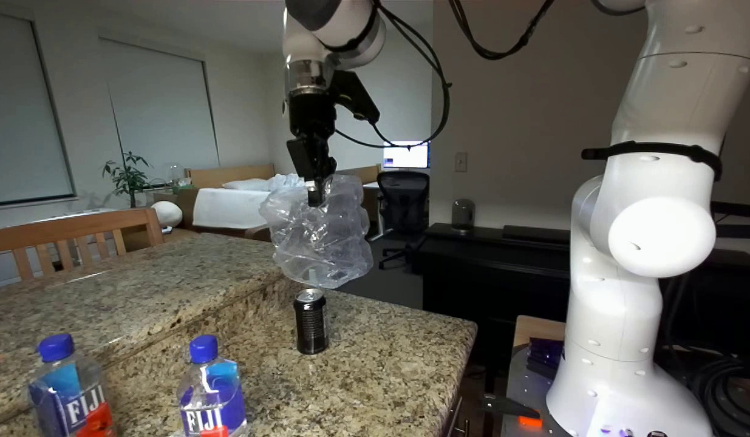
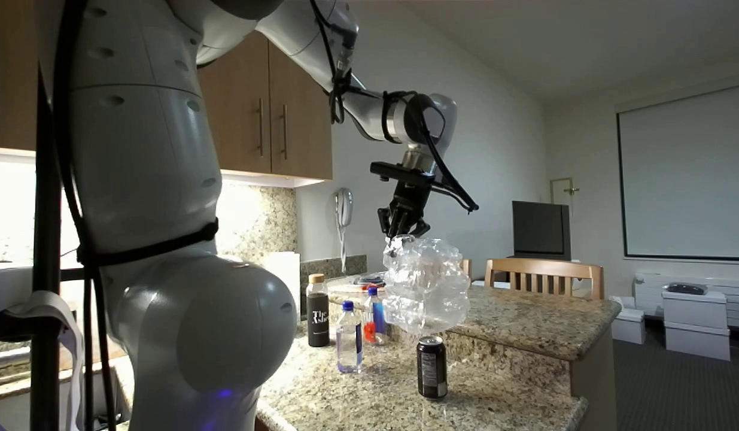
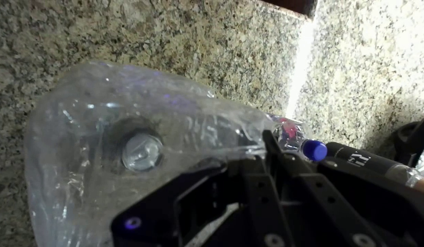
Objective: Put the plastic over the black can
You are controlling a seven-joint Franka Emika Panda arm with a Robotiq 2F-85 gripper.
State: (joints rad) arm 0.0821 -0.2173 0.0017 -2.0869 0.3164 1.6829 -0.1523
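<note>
Above and to the left of the can (image 2: pixel 432 368), in an exterior view, the claw (image 2: pixel 396 234) was pressed together on the upper end of the plastic (image 2: pixel 427 287). By that pinch the plastic was hung just above the can, apart from its rim; in the wrist view the can's top was seen through it. The can was stood upright on the counter (image 2: pixel 495 407). The covering was judged to be in hand but not yet done. A straight lowering was called for next, with the plastic's wide body, rather than the claw, centred on the can, and then a release; whether an opening faced down could not be told.

The tall bottle (image 2: pixel 318 326), a water bottle (image 2: pixel 348 347) and another water bottle (image 2: pixel 373 326) were seen left of the can, well apart from it. Behind the can, and on to its right, the ledge (image 2: pixel 543 311) was raised, and was judged likely to catch a sideways swing. Right of the can, the counter was ended by an edge, past which drift was best avoided.
</note>
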